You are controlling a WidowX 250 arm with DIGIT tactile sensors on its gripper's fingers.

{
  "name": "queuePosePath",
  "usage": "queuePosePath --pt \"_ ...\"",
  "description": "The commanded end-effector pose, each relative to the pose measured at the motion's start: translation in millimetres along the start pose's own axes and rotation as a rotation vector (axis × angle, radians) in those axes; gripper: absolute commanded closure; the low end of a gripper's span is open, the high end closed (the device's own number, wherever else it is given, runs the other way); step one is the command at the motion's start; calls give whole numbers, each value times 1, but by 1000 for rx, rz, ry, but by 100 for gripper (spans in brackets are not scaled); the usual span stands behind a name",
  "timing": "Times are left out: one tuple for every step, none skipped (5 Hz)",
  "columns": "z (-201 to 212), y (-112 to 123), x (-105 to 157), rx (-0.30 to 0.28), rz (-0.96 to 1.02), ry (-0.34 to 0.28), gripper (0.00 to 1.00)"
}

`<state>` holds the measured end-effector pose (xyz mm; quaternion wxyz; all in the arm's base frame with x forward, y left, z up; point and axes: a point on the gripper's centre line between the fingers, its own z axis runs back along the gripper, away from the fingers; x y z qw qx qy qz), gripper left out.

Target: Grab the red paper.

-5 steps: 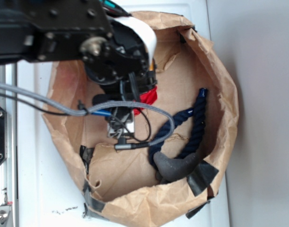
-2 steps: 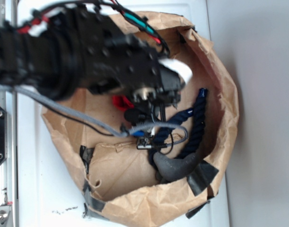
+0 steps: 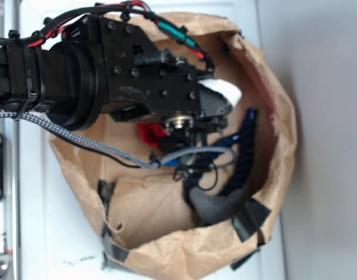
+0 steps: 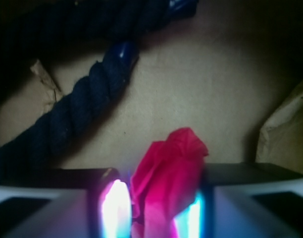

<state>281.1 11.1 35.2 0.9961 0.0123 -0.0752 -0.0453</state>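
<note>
The black tool (image 4: 159, 208) is clamped on the crumpled bright red paper wad (image 4: 167, 173), which sticks out between its two fingers (image 4: 114, 208) over the floor of the big brown paper bag (image 3: 167, 204). A thick dark navy twisted rope (image 4: 87, 99) lies just beside it on the bag's floor.

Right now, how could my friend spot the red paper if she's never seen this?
Find the big brown paper bag lying open on the white surface, with the black robot arm reaching into it. Under the arm, the red paper sits pinched in the gripper. It is a small, bright red, crumpled wad; the dark navy rope nearby is thick and twisted.
</note>
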Motion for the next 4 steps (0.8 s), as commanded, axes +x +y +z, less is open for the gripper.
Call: queuePosePath --pt "83 9 10 -144 -4 -210 100" --pt "134 3 0 -209 -29 -280 100" --pt "164 -3 -18 -234 -143 -430 100" --pt "169 -6 -23 -215 -175 -438 100"
